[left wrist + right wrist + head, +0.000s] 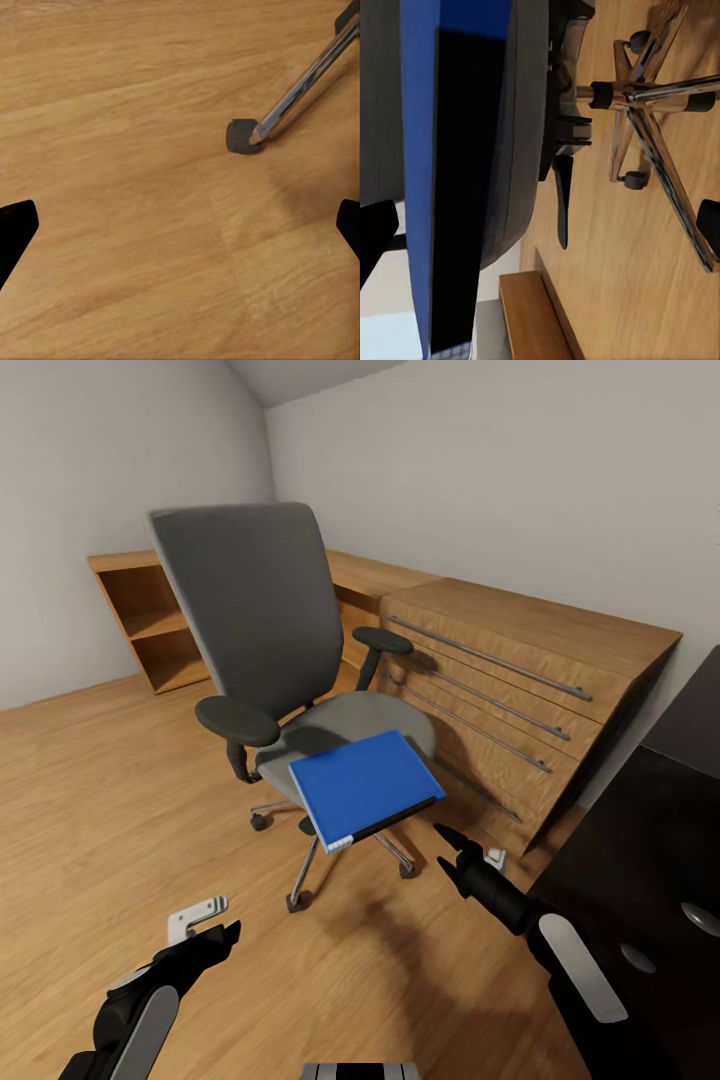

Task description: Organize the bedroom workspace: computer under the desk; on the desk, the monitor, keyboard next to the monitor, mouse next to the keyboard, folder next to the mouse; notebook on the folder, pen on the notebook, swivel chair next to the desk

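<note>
Both grippers hang low, fingers apart — right gripper (452, 852) just beside the folder (365, 785) overhanging the swivel chair (300, 660) seat. Fetching step — next, judged: close on its edge.

Both arms are black with light grey oval panels on the forearms; each claw, left (215, 932) and right (450, 850), has black pointed fingers.

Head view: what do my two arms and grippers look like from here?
Both arms are black with light grey oval panels on the forearms. The left gripper has black fingers and a pale grey bracket beside it. The right gripper has slim, pointed black fingers.
</note>
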Tool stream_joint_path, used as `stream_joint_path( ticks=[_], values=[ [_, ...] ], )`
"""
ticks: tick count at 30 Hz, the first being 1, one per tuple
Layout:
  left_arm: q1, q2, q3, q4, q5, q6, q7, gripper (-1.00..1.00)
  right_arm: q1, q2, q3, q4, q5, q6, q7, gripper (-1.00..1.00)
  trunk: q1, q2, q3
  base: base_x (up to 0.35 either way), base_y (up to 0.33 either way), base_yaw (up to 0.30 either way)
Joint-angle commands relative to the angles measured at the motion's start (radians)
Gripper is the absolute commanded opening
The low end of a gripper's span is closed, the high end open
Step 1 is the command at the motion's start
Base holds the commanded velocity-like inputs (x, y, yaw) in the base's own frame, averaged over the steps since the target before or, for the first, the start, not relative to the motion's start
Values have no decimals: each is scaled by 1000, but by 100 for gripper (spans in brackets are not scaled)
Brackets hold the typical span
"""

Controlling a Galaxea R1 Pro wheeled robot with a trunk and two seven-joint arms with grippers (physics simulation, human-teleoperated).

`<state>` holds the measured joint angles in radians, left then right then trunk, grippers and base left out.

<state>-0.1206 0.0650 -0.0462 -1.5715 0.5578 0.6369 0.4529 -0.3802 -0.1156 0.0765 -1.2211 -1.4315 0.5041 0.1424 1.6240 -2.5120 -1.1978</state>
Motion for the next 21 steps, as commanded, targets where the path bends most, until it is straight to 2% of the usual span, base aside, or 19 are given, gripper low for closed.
stream_joint_path(
  ticks=[1,8,16,21],
  values=[
    [-1,1,-4,-1,10,1,10,100,0,0,1,-1,-3,1,2,100,-1,0,3,0,0,0],
    [-1,1,-14,-1,10,1,11,100,0,-1,3,-7,-3,1,1,100,-4,2,30,0,0,0],
    [-1,2,-15,1,9,0,10,100,0,-2,2,-4,-3,1,0,100,-4,2,30,7,0,0],
    [-1,2,-15,7,8,-1,10,100,0,-2,2,-3,-3,1,0,100,-4,2,30,164,0,0]
  ],
)
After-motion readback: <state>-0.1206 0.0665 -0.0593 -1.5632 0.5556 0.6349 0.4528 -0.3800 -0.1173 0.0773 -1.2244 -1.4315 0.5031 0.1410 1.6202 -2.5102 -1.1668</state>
